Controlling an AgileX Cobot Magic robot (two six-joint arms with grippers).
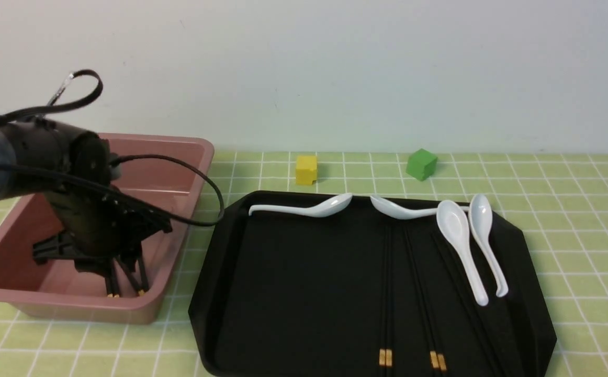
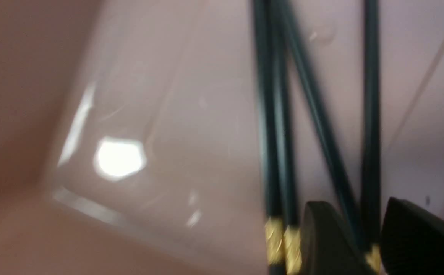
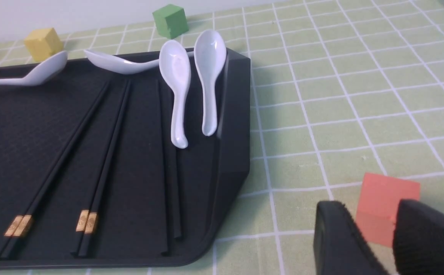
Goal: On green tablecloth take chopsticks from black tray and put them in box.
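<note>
The pink-brown box stands at the left on the green tablecloth. My left gripper reaches down inside it. In the left wrist view its fingers stand apart, with two blurred black chopsticks splayed loosely between them. Another pair lies beside them on the box floor. The black tray holds more chopsticks lying lengthwise, gold bands toward me. My right gripper is open and empty above the cloth, right of the tray.
Several white spoons lie at the tray's far and right side. A yellow cube and a green cube sit beyond the tray. An orange cube lies on the cloth just past my right fingers.
</note>
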